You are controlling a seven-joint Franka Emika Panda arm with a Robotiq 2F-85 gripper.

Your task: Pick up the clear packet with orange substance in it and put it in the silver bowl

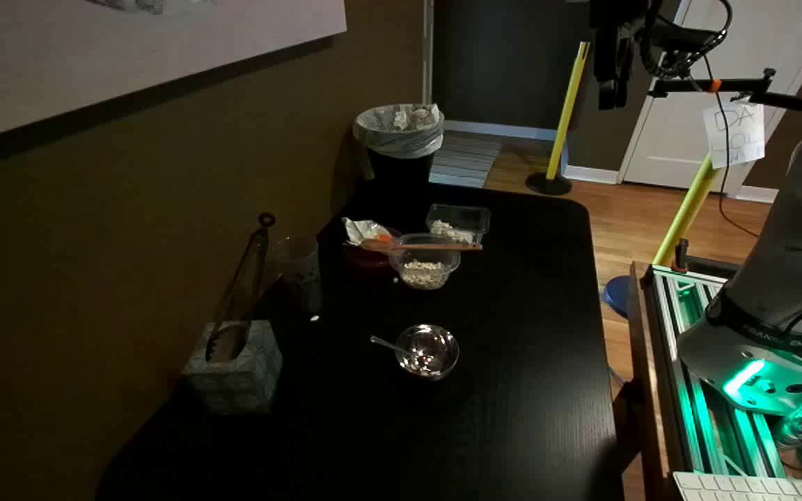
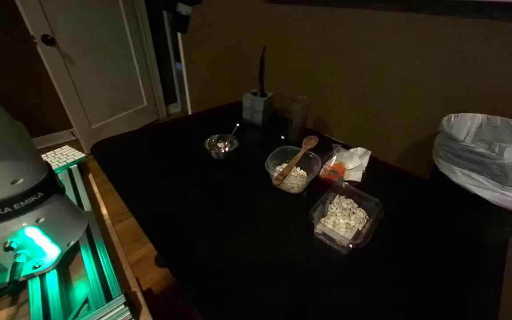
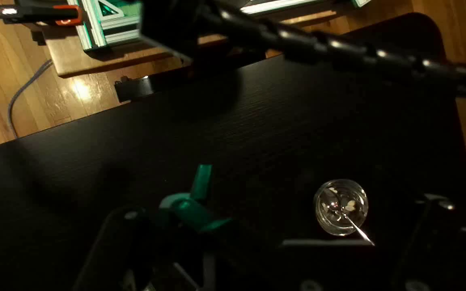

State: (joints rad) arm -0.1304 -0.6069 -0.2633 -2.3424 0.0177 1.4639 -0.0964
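Note:
The clear packet with orange substance shows in both exterior views (image 1: 383, 239) (image 2: 334, 171). It lies beside crumpled white paper on a dark red dish (image 1: 370, 259), behind the tubs. It is out of the wrist view. The silver bowl stands upright on the black table in both exterior views (image 1: 436, 363) (image 2: 221, 153) and in the wrist view (image 3: 341, 230). It holds a metal spoon and a few whitish bits. My gripper (image 1: 613, 101) is high above the table, away from packet and bowl. In the wrist view its jaws (image 3: 303, 214) look open and empty.
Two clear tubs with whitish seeds (image 2: 311, 160) (image 2: 371, 231) stand by the packet; a wooden spoon (image 2: 296, 162) lies across the nearer one. A glass (image 1: 300, 271) and a pale box holding tongs (image 1: 234, 379) stand along the wall. A lined trash bin (image 1: 401, 142) is beyond the table.

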